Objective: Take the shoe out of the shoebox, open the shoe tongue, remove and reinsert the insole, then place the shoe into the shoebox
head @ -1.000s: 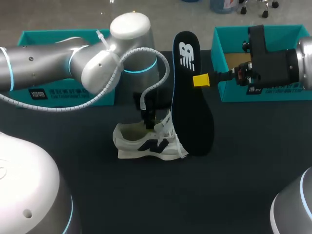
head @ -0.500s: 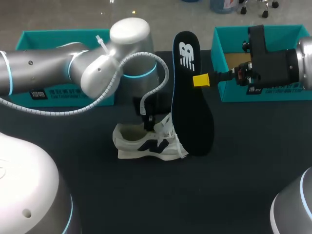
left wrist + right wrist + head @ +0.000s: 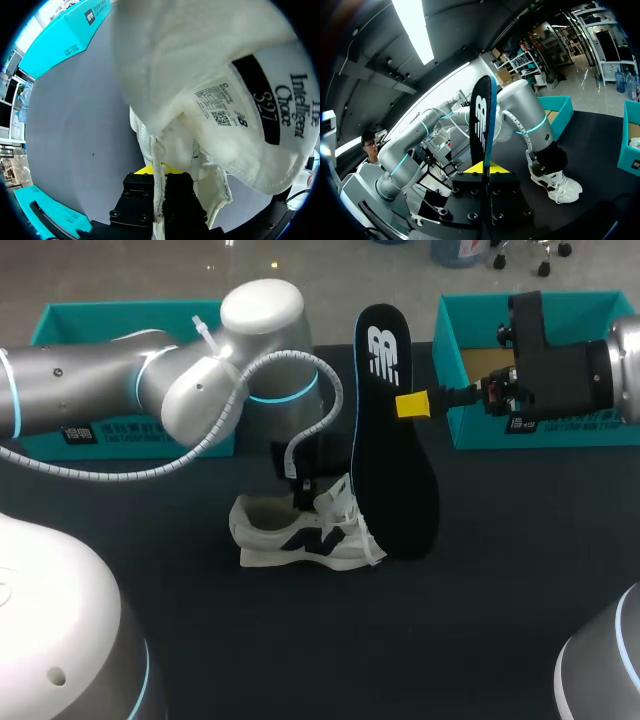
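A white sneaker (image 3: 300,536) stands upright on the dark table, toe to the right. My left gripper (image 3: 304,492) comes down into its opening. In the left wrist view that gripper (image 3: 159,176) is shut on the stitched edge of the white tongue (image 3: 215,85), whose printed label faces the camera. The black insole (image 3: 392,440) is held up in the air, well above the table, toe down. My right gripper (image 3: 412,405) is shut on its right edge, yellow tips showing. In the right wrist view the insole (image 3: 482,125) rises edge-on from between the fingers of my right gripper (image 3: 484,169), with the sneaker (image 3: 556,185) beyond.
An open teal shoebox (image 3: 470,430) sits at the back right, behind my right arm. A second teal box part (image 3: 60,320) lies at the back left, partly hidden by my left arm. Dark tabletop (image 3: 480,580) stretches in front of the shoe.
My left gripper has closed on the tongue. The left arm and the shoe's heel have shifted slightly left. The right arm and insole have not moved.
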`<action>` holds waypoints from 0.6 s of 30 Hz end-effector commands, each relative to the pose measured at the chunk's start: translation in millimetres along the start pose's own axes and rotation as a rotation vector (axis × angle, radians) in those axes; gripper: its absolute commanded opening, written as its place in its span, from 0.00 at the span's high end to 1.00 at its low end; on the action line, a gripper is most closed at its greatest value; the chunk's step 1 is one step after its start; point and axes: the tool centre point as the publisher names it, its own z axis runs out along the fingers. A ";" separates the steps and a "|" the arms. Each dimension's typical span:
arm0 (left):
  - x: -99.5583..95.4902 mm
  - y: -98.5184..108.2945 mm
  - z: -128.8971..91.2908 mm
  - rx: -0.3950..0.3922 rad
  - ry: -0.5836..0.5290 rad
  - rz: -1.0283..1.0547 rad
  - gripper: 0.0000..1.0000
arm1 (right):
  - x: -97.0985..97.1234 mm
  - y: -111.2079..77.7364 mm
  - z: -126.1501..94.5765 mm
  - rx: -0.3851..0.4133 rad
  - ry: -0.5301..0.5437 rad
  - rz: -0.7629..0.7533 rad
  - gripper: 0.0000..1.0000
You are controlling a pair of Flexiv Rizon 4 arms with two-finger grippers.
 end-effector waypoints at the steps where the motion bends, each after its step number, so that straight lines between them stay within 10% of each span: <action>1: 1.9 2.4 1.3 0.002 -0.002 0.001 1.00 | -1.4 1.0 2.8 0.001 0.001 0.001 1.00; 18: -19.6 -3.5 -32.3 0.080 0.281 0.652 1.00 | -1.4 1.0 2.8 0.001 0.001 0.001 1.00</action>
